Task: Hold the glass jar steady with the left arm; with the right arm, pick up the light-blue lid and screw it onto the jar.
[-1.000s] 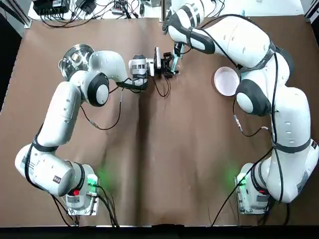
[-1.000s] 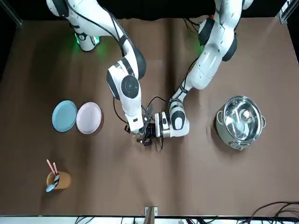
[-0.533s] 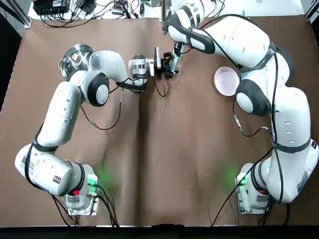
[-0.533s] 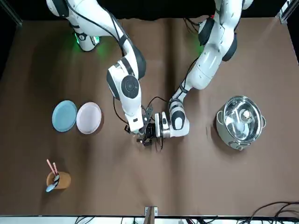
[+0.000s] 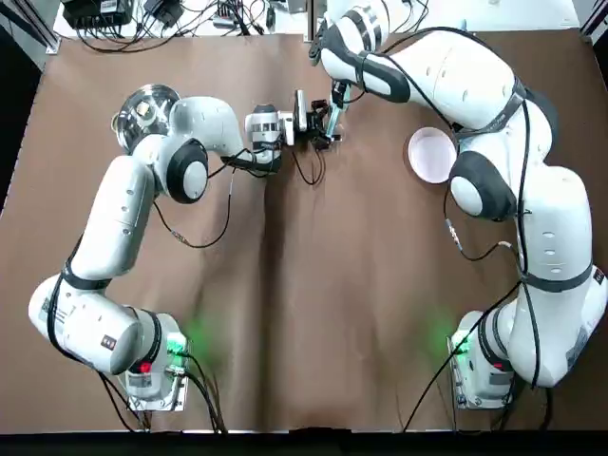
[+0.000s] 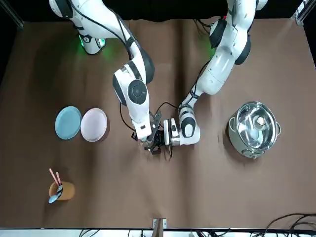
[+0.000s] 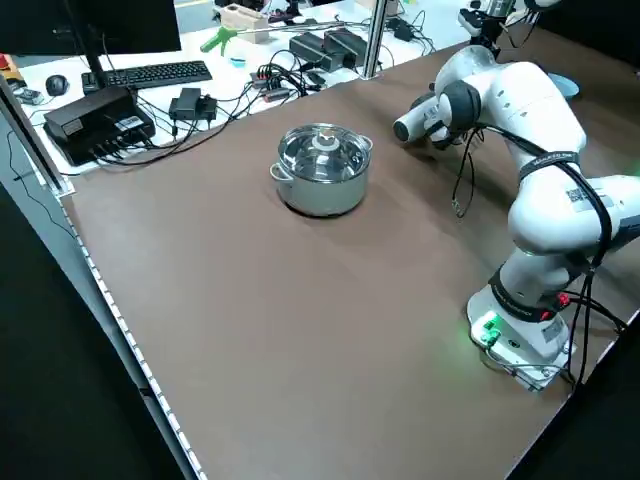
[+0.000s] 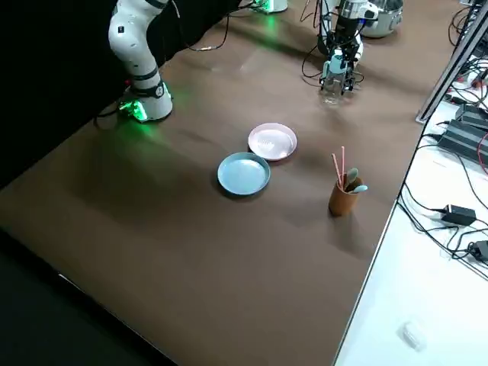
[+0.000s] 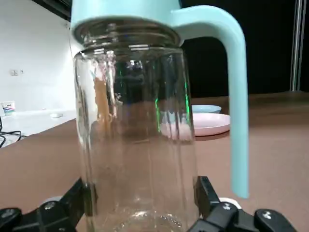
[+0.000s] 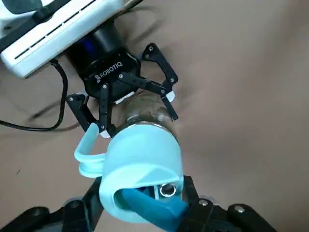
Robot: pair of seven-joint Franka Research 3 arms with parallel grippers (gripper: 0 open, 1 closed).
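Note:
The glass jar [image 9: 137,135] is held upright above the brown table, far from the arms' bases near the middle. My left gripper [image 9: 140,205] is shut on its lower part; the right wrist view shows the same hold, its fingers [image 10: 166,99] against the jar [image 10: 145,108]. The light-blue lid [image 10: 140,166], with a loop handle [image 9: 236,96], sits on the jar's mouth. My right gripper [image 10: 142,195] comes down from above and is shut on the lid. From overhead, both grippers meet at the jar [image 5: 324,120]. The front view hides the jar behind them.
A steel pot with its lid [image 5: 144,107] stands behind the left arm's elbow. A pink plate [image 6: 94,124] and a blue plate [image 6: 68,122] lie on the right arm's side. A brown cup with utensils [image 6: 61,189] stands near the far edge.

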